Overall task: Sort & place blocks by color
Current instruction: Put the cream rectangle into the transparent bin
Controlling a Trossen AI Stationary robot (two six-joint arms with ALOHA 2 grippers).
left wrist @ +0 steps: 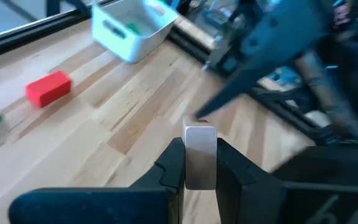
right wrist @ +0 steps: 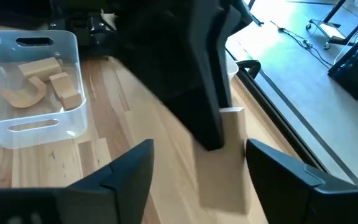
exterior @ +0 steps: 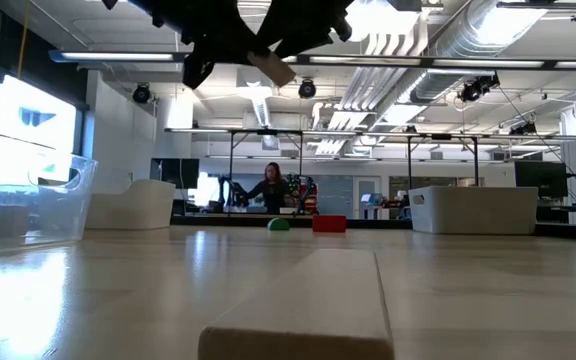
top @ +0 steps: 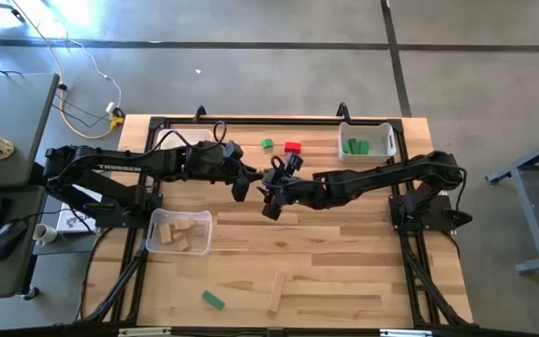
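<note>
My left gripper point(top: 242, 184) point(left wrist: 201, 154) is shut on a plain light-wood bar block point(left wrist: 200, 149) point(right wrist: 229, 162) point(exterior: 272, 68), high above the table's middle. My right gripper point(top: 271, 198) point(right wrist: 199, 149) is open, with a finger on either side of the same block and no visible touch. A red block point(top: 293, 147) point(left wrist: 48, 87) and a green block point(top: 267, 143) lie flat near the far edge. Another green block point(top: 213, 300) and a wood bar point(top: 276, 290) point(exterior: 303, 300) lie near the near edge. My left gripper pinches the wood block between its two fingers point(left wrist: 173, 163), on the block's two broad faces near one end point(right wrist: 232, 118). The block is lifted clear of the table, and its free end point(right wrist: 222, 193) reaches out between my right gripper's open fingers.
A clear bin point(top: 181, 232) point(right wrist: 36, 93) left of centre holds several plain wood blocks. A white bin point(top: 365, 142) point(left wrist: 132, 28) at the far right holds green blocks. A person point(exterior: 271, 187) shows far off in the room behind the table.
</note>
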